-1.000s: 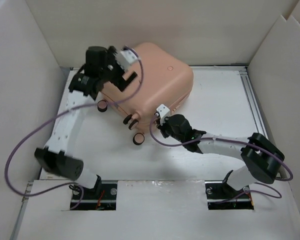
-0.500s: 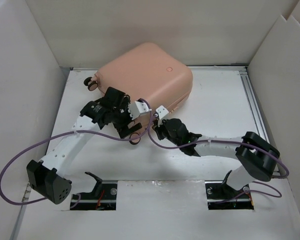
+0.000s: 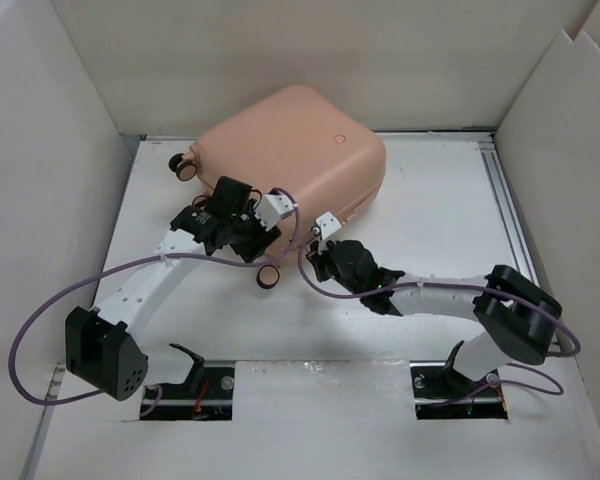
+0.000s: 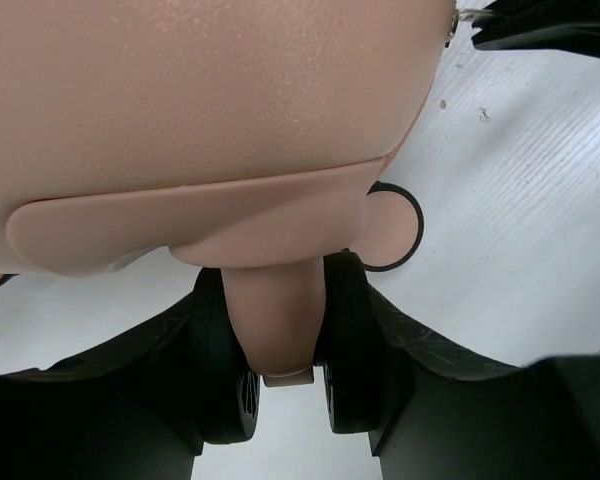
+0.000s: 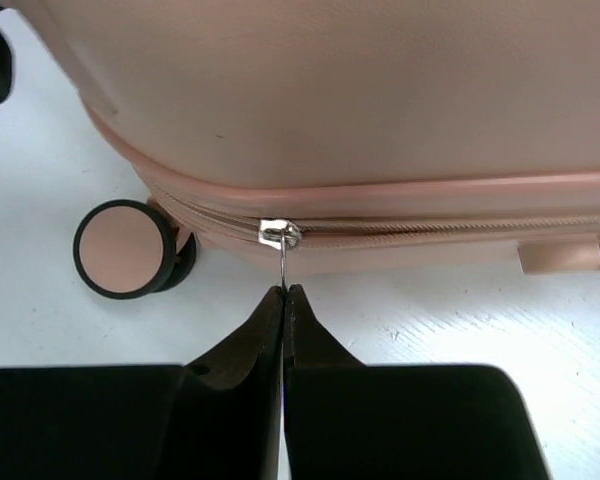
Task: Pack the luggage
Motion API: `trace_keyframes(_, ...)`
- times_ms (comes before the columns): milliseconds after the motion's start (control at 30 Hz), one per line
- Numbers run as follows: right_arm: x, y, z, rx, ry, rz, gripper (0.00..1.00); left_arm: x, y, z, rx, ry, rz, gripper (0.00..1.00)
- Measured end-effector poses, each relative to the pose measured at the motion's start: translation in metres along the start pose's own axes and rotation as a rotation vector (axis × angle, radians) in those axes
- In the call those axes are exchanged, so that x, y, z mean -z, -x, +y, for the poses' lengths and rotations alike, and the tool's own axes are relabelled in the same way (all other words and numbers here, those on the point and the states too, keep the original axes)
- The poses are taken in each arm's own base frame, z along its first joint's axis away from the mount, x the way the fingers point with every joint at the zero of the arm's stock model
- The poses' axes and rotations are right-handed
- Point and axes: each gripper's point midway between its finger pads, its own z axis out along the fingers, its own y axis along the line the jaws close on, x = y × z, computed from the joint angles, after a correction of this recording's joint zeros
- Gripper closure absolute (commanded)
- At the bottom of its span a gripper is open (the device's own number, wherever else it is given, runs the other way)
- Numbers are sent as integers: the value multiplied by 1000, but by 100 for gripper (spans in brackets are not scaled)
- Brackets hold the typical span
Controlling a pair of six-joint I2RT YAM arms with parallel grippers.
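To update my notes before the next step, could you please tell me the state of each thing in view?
luggage: closed, lying flat.
right gripper: shut on the zipper pull.
left gripper: shut on the caster leg, a finger against each side.
zipper pull: pinched, hanging from its slider on the seam.
caster leg: clasped.
near wheel: free, untouched.

Luggage (image 3: 300, 150) lies on table (image 3: 435, 225); seemingly toward its rear left

Left arm (image 3: 140, 290) and right arm (image 3: 440, 293) alike: white links, black joints (image 3: 102, 350), black fingers (image 5: 242, 345), loose purple cable (image 3: 13, 345), small white wrist block (image 3: 277, 207).
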Motion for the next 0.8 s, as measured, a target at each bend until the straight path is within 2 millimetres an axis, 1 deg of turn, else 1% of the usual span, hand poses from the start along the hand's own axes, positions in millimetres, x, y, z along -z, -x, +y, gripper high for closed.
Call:
trace_keyframes(67,3,-1,-11,-17,-25,11,100,0,0,-1,17,-15,-5,100)
trace_keyframes(100,5,-1,-21,-29,-46,14,100,1,0,0,25,-19,-9,100)
trace_keyframes(133,8,-1,-34,-41,-75,20,100,2,0,0,29,-21,-13,100)
trace_keyframes(167,10,0,-53,-61,-109,25,100,3,0,0,30,-20,-15,100)
trace_keyframes(200,11,2,-74,-80,-152,27,100,4,0,0,30,-19,-16,100)
trace_keyframes(300,17,4,-151,-144,-296,23,100,4,-1,0,31,-19,-14,100)
trace_keyframes(333,18,5,-162,-150,-299,23,100,4,-1,0,30,-20,-13,100)
trace_keyframes(367,19,11,-197,-171,-361,13,100,4,-1,0,29,-20,-13,100)
trace_keyframes(400,19,13,-216,-175,-385,14,100,4,-1,0,28,-20,-12,100)
trace_keyframes(433,17,17,-240,-175,-419,20,100,4,-2,0,25,-19,-10,100)
trace_keyframes(533,7,26,-296,-184,-474,36,100,4,-3,1,19,-17,-5,100)
trace_keyframes(567,0,31,-310,-187,-473,41,100,4,-3,1,17,-18,-5,100)
trace_keyframes(633,-14,36,-328,-190,-458,60,100,4,-3,1,16,-20,-7,100)
trace_keyframes(700,-30,44,-342,-187,-425,74,100,4,-3,1,12,-23,-4,100)
trace_keyframes(800,-55,53,-356,-164,-339,89,100,3,0,0,6,-29,-2,100)
